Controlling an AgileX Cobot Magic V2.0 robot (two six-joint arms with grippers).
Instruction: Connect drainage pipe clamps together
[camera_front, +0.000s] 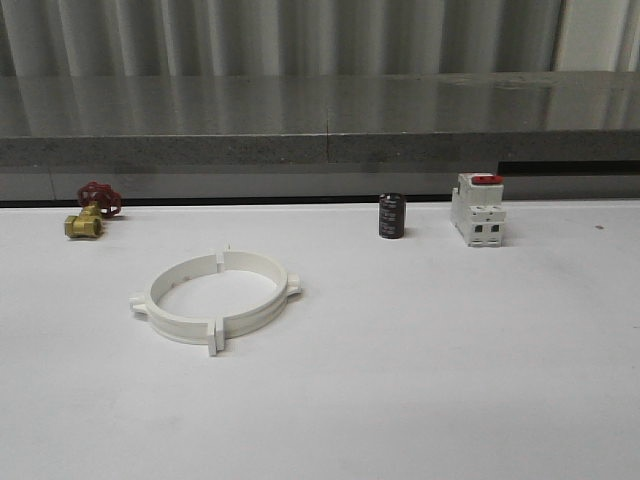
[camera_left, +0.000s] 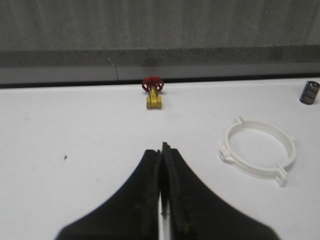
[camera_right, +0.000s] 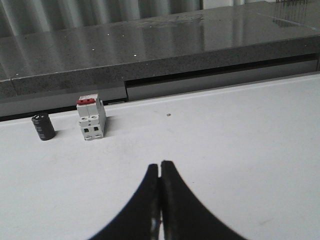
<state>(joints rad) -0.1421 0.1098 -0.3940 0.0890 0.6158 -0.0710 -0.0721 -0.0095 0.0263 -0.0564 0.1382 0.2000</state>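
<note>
The two white drainage pipe clamps (camera_front: 216, 297) lie on the white table, their end tabs meeting so that they form one wide ring, left of the middle in the front view. In the left wrist view the same ring (camera_left: 259, 151) lies off to one side of my left gripper (camera_left: 161, 148), well apart from it. That gripper is shut, with nothing between its black fingers. My right gripper (camera_right: 160, 165) is also shut and empty, above bare table, with the ring out of its view.
A brass valve with a red handwheel (camera_front: 91, 211) sits at the far left near the table's back edge. A black cylinder (camera_front: 391, 216) and a white breaker with a red switch (camera_front: 477, 210) stand at the back right. A grey ledge (camera_front: 320, 120) runs behind the table.
</note>
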